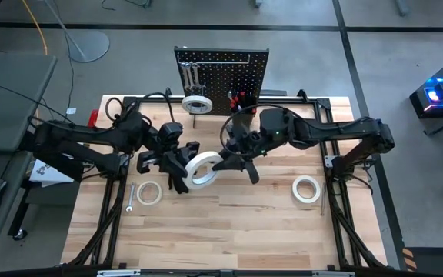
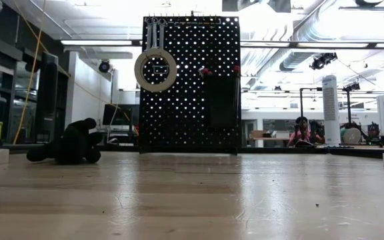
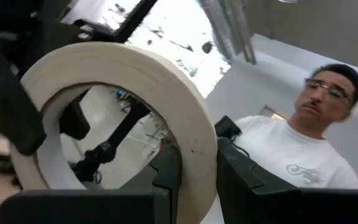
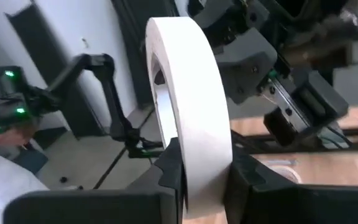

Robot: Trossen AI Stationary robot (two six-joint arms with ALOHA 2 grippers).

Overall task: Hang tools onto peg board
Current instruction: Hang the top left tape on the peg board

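A white tape roll (image 1: 204, 169) is held between both grippers over the table's middle. My left gripper (image 1: 181, 165) is shut on its left side and my right gripper (image 1: 231, 163) on its right side. The black peg board (image 1: 221, 73) stands upright at the far edge. On it another tape roll (image 2: 155, 70) hangs from a hook, silver wrenches (image 2: 153, 30) hang at the top, and red-handled screwdrivers (image 2: 207, 70) stick out of a black bin (image 2: 220, 100). Neither gripper shows in the low view. My left gripper has the roll's wall (image 3: 197, 168) between its two fingers, one finger (image 3: 166, 177) on the hole side and one (image 3: 244, 183) outside. The roll stands on edge, clear of the table. My right gripper pinches the roll's rim (image 4: 201, 162) between its two fingers (image 4: 169, 168), one on each side of the white band, opposite the left gripper's hold. The roll stands upright above the fingers, clear of the table.
Two more tape rolls lie flat on the table, one left (image 1: 148, 192) and one right (image 1: 307, 188). A small wrench (image 1: 129, 198) lies near the left roll. A black object (image 2: 72, 143) lies at the far left. A person (image 3: 303, 143) shows beyond the table.
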